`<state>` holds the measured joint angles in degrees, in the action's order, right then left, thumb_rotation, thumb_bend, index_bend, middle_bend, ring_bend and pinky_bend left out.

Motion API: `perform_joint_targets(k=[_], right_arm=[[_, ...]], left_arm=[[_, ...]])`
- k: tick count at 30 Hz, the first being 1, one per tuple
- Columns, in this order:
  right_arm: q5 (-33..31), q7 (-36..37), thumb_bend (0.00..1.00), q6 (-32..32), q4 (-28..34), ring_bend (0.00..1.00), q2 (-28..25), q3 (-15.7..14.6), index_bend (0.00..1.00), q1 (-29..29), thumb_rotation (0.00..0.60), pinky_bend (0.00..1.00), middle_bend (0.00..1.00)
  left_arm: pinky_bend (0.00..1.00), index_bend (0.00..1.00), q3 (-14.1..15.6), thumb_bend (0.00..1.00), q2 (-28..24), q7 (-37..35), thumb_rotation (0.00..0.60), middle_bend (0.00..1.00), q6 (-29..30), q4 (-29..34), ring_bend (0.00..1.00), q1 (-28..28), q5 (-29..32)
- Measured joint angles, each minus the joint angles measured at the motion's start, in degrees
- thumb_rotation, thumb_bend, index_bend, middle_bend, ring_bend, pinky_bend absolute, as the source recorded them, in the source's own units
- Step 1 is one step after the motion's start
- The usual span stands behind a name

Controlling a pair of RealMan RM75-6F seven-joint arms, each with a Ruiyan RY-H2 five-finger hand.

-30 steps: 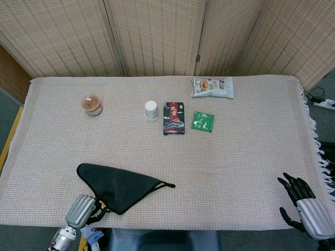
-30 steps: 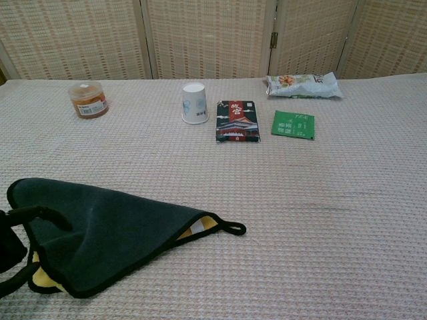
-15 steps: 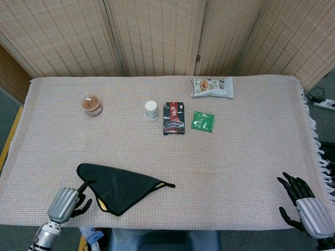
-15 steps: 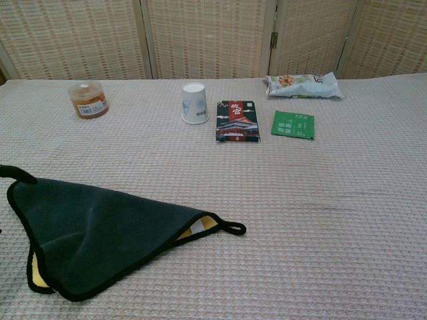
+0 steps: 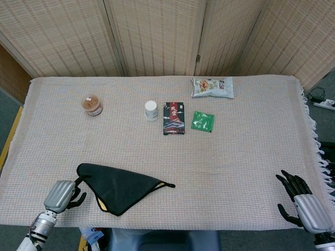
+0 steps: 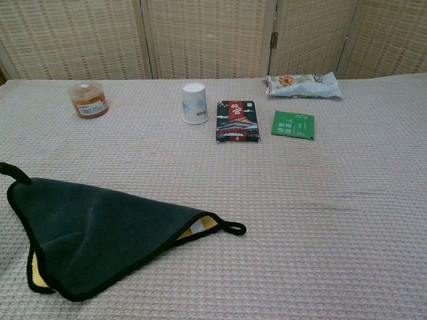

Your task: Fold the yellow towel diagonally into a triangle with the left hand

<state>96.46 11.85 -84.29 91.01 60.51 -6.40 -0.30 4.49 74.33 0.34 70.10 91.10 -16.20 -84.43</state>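
Note:
The towel [image 5: 119,184] lies folded in a triangle near the table's front left, dark side up, with yellow [image 6: 205,224] showing at its edges; in the chest view it is the large dark triangle [image 6: 87,230]. My left hand [image 5: 62,194] hovers just left of the towel, fingers curled in and holding nothing; one dark fingertip [image 6: 15,173] shows at the chest view's left edge. My right hand [image 5: 302,201] sits at the front right edge, fingers spread, empty.
At the back stand an orange-lidded jar [image 5: 92,104], a white cup [image 5: 151,110], a dark packet [image 5: 174,118], a green sachet [image 5: 202,121] and a snack bag [image 5: 212,87]. A woven screen closes off the far side. The tablecloth's fringe [image 5: 314,130] hangs at the right.
My left hand has let go of the towel's near corner and drawn away leftward. The towel now lies flat. The right hand has barely moved.

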Motion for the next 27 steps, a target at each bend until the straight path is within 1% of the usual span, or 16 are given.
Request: perform_joint_targets(k=[3,6,10,18,27], right_arm=[[-0.3,0.4,0.49,0.1,-0.2,0.0,-0.1,0.1,0.0,0.1,0.6,0.0,0.0],[-0.5,0.7,0.49,0.2,-0.4,0.0,-0.1,0.2,0.0,0.2,0.6,0.0,0.0],[-0.7,0.5,0.49,0.5,-0.5,0.0,0.1,0.2,0.0,0.3,0.6,0.0,0.0],[-1.5,0.2,0.49,1.1,-0.5,0.0,0.3,0.5,0.0,0.5,0.6,0.0,0.0],[-2.1,0.5,0.49,1.7,-0.7,0.0,0.4,0.6,0.0,0.8,0.6,0.0,0.0]], left_arm=[[1.0,0.23,-0.7,0.65,-1.4,1.7,0.6,1.0,-4.6,0.8,1.0,-1.6,3.9],[1.0,0.19,-1.3,0.66,-2.4,2.8,0.6,1.0,-8.2,1.0,1.0,-2.8,7.2],[1.0,0.18,-2.1,0.66,-2.8,3.4,0.6,1.0,-11.5,0.0,1.0,-4.2,9.9],[1.0,0.17,-2.8,0.66,-1.9,3.1,0.6,1.0,-14.2,-2.4,1.0,-5.6,11.1],[1.0,0.18,-2.1,0.66,-0.8,4.3,0.6,1.0,-16.0,-2.9,1.0,-6.1,10.9]])
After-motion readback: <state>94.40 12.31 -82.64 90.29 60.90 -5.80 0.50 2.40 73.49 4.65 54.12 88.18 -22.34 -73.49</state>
